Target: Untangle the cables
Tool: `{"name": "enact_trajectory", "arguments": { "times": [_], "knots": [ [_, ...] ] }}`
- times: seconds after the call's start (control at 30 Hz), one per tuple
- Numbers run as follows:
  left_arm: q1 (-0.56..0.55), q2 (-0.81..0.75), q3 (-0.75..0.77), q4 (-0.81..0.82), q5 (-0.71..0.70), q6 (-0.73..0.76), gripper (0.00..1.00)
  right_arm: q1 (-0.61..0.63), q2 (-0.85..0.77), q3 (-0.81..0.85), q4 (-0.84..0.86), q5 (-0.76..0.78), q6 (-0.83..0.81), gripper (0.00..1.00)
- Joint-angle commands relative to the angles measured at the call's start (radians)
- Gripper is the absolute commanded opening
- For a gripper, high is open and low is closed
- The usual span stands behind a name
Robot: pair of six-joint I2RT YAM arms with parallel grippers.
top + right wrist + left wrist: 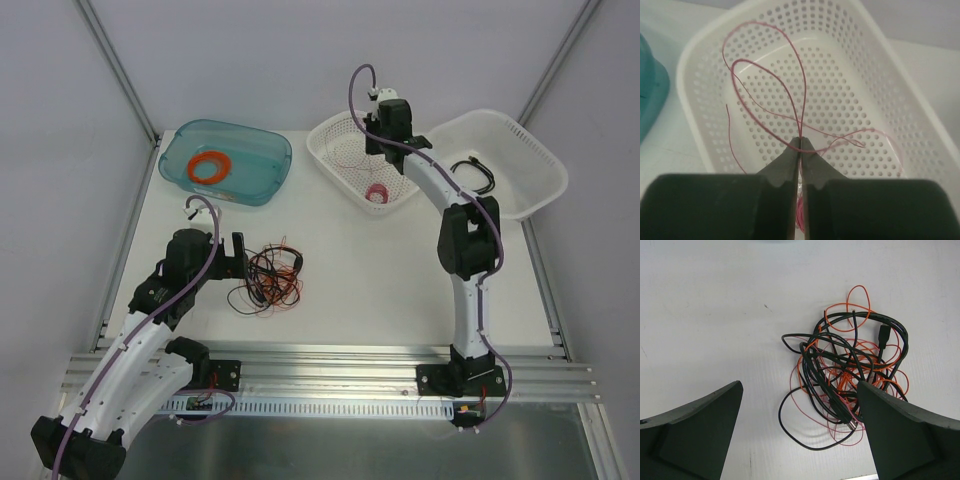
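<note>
One finger (900,435) of the left gripper (800,390) hides part of the cables (845,372)

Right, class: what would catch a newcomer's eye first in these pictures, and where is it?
The tangle of black, red and orange cables on the white table, just ahead of the left arm's open fingers. Next, the right arm's fingers pinched shut on a thin red wire looping above the white perforated basket at the far side.
</note>
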Motion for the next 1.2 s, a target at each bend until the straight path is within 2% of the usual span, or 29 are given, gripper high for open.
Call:
{"name": "enact_trajectory", "arguments": {
  "times": [0.0, 0.07, 0.1, 0.2, 0.33, 0.5, 0.6, 0.77, 0.87, 1.0, 1.17],
  "knots": [
    [-0.009, -0.001, -0.009, 0.030, 0.003, 0.022, 0.99, -0.010, 0.016, 0.050, -0.044, 0.009, 0.056, 0.13],
    [-0.009, 0.000, -0.011, 0.029, 0.003, 0.022, 0.99, -0.010, 0.025, 0.067, -0.083, 0.018, 0.056, 0.28],
    [-0.009, 0.002, -0.009, 0.029, 0.004, 0.022, 0.99, -0.009, 0.019, 0.067, -0.092, 0.015, 0.056, 0.45],
    [-0.008, 0.005, -0.009, 0.029, 0.013, 0.020, 0.99, -0.009, -0.045, 0.047, -0.127, 0.003, 0.053, 0.64],
    [-0.009, 0.010, -0.008, 0.029, 0.036, 0.016, 0.99, -0.001, -0.176, -0.026, -0.179, -0.017, 0.055, 0.79],
    [-0.008, 0.031, -0.006, 0.030, 0.065, -0.001, 0.99, 0.034, -0.353, -0.140, -0.290, -0.034, 0.089, 0.85],
    [-0.009, 0.055, -0.002, 0.026, 0.105, -0.043, 0.99, 0.072, -0.510, -0.302, -0.299, -0.040, 0.124, 0.86],
    [-0.009, 0.101, -0.003, 0.018, 0.136, -0.220, 0.99, 0.171, -0.752, -0.610, -0.267, 0.033, 0.171, 0.86],
    [-0.009, 0.147, -0.009, 0.018, 0.136, -0.331, 0.99, 0.244, -0.858, -0.732, -0.245, 0.082, 0.225, 0.87],
    [-0.011, 0.230, 0.007, 0.018, 0.130, -0.420, 0.99, 0.345, -0.975, -0.951, -0.198, 0.102, 0.303, 0.88],
    [-0.019, 0.348, 0.058, 0.018, 0.067, -0.506, 0.94, 0.453, -1.047, -1.097, -0.132, 0.142, 0.381, 0.91]
  ]
}}
